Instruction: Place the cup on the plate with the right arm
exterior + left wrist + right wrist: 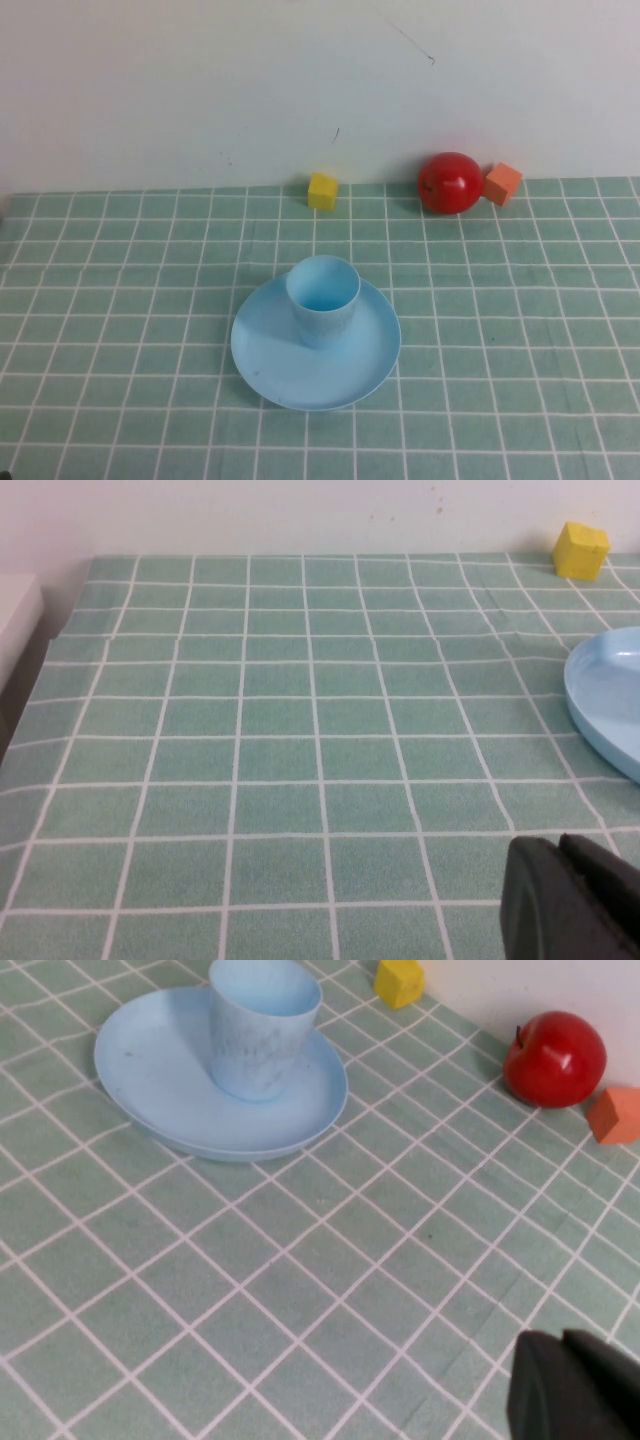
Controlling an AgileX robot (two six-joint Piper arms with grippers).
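Observation:
The light blue cup (323, 298) stands upright on the light blue plate (270, 360) near the table's middle. Both show in the right wrist view, the cup (262, 1025) on the plate (150, 1070). The plate's edge (610, 705) shows in the left wrist view. My right gripper (560, 1350) is shut and empty, well away from the cup over bare cloth. My left gripper (558, 852) is shut and empty, well away from the plate. Neither arm shows in the high view.
A yellow cube (322, 190), a red apple (449, 182) and an orange cube (503, 183) sit along the back wall. The green checked cloth (120, 300) covers the table. A white edge (15, 620) lies past the cloth's left side.

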